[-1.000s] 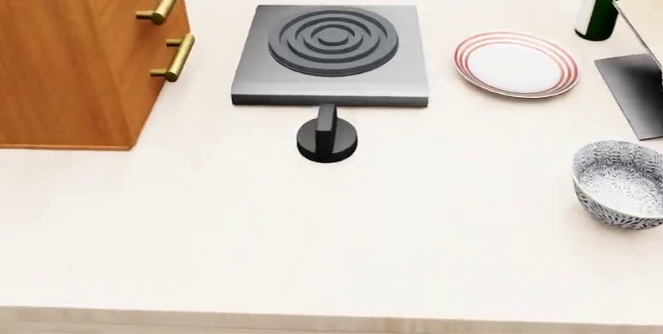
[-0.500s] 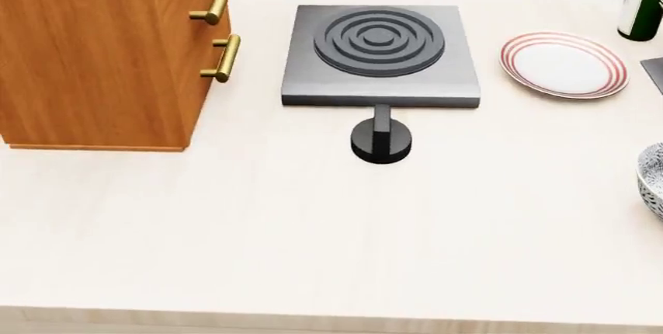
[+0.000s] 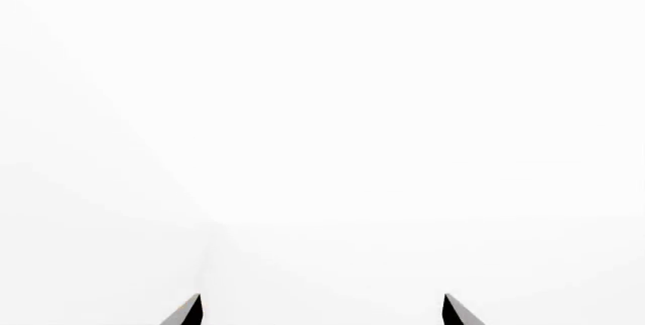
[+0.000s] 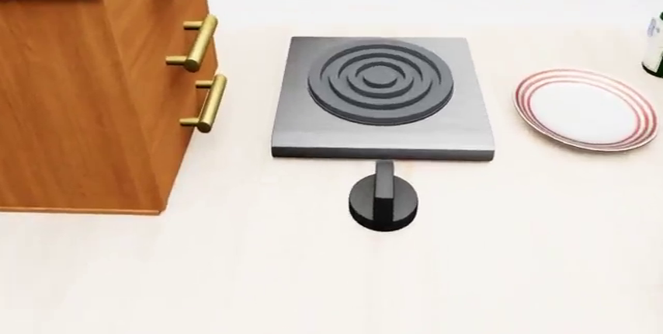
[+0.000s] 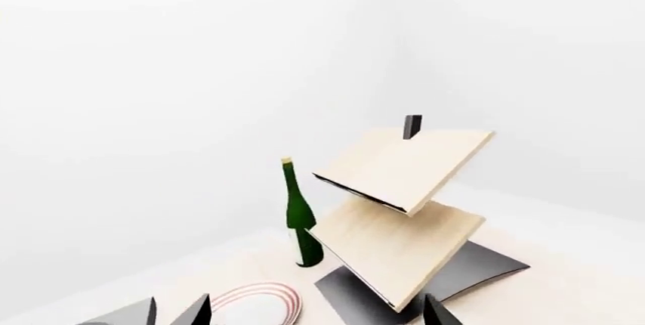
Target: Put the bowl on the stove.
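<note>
Stove (image 4: 383, 99): square flat grey slab, one round burner w/ dark concentric rings, on pale counter (image 4: 207, 272). Black knob (image 4: 383, 202) just in front of stove; red-ringed plate (image 4: 588, 109) beside it, opposite wooden cabinet (image 4: 93, 93). Bowl: out of shot. Left gripper (image 3: 320, 311) tips spread, empty; right gripper (image 5: 313, 311) likewise.

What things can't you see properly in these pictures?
- The bowl: in none of the views, so its place cannot be told.
- The wine bottle: cut off by the head view's right edge.
- The wooden cabinet: cut off by the head view's left edge.
- Left gripper: only two dark tips show in the left wrist view; all else is blank white.
- The stove: only a corner shows in the right wrist view.
</note>
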### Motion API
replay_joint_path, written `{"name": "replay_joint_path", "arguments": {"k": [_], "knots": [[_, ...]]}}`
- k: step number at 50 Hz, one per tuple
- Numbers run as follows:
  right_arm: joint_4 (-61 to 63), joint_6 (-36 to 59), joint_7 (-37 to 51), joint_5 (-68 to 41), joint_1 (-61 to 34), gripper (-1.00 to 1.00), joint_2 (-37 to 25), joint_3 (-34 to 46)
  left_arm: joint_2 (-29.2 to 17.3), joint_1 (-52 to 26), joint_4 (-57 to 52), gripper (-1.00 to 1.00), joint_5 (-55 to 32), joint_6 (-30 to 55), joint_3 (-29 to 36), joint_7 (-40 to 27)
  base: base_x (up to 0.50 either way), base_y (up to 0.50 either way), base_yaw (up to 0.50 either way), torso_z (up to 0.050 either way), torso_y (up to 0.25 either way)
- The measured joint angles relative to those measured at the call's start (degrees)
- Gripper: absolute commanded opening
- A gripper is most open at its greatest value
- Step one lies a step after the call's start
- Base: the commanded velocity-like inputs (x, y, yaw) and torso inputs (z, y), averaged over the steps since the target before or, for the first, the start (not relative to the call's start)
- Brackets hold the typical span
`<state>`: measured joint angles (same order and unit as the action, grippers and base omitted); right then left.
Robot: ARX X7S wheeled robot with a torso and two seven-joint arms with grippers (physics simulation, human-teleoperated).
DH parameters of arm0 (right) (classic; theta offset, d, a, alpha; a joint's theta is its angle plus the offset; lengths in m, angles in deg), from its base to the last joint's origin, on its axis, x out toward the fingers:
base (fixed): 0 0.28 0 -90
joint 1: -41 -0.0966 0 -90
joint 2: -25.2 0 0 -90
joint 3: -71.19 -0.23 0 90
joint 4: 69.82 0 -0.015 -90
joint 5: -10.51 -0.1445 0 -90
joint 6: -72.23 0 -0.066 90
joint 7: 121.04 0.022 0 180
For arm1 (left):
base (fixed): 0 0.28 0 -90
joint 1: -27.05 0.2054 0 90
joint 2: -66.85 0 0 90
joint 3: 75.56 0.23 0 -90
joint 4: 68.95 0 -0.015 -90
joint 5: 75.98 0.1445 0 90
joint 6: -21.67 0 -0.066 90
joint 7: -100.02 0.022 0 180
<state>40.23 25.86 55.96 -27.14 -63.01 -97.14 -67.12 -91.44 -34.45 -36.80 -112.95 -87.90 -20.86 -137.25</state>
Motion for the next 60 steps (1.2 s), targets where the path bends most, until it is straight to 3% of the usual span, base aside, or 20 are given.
{"name": "replay_joint_path", "arguments": {"k": [39,49,60], "knots": [[-0.93,0.16,-0.76,0.94,0.53,1.0,-0.99,3.61,-1.01,-2.11,1.07,1.0,0.52,-1.11,4.04,-0.71,0.49,0.0,0.0,0.0,0.001],[-2.11,5.26,-2.9,-0.14,-1.36,1.0,-7.81,8.23,-1.5,-3.34,1.68,1.0,0.97,-1.99,6.51,-1.21,0.0,0.0,0.0,0.0,0.0],[-4.41,12.84,-11.14,-2.9,0.45,1.0,-18.92,14.23,-1.19,-3.99,2.25,1.0,0.96,-2.72,7.69,-1.03,0.0,0.0,0.0,0.0,0.0]]}}
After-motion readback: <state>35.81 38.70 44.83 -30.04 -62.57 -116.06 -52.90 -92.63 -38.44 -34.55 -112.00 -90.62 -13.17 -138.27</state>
